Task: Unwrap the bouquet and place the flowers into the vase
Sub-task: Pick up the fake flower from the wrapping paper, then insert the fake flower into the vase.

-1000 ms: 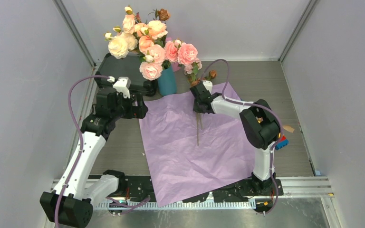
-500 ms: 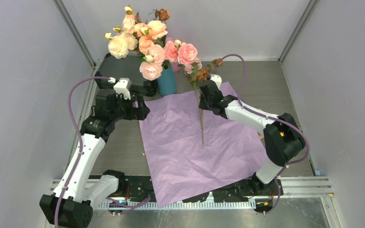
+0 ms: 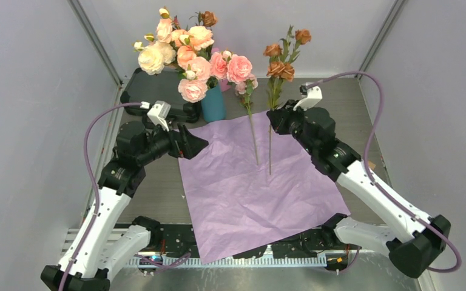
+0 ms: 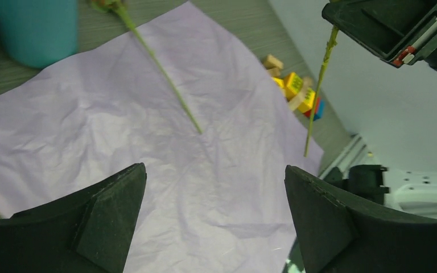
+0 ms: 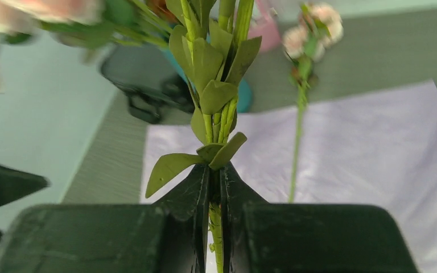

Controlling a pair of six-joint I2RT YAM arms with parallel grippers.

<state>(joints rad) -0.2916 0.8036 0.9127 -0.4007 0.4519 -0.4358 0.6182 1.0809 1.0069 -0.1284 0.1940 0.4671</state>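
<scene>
The bouquet's pink-lilac paper lies spread flat on the table. My right gripper is shut on the green stem of a flower with rust-brown roses. It holds the stem upright above the sheet's far edge, lower end hanging free. A second flower with small pink roses lies on the paper, its stem pointing toward me. The teal vase stands at the sheet's far left corner, filled with big peach roses. My left gripper is open and empty at the paper's left edge.
A black box sits behind and left of the vase. Coloured toy blocks lie on the table off the paper's right edge. Grey walls close in on both sides and at the back.
My right arm swung up and to the right, lifting the brown-rose stem off the paper to upright. The pink-rose stem stayed on the sheet. My left gripper rose and tipped up toward level.
</scene>
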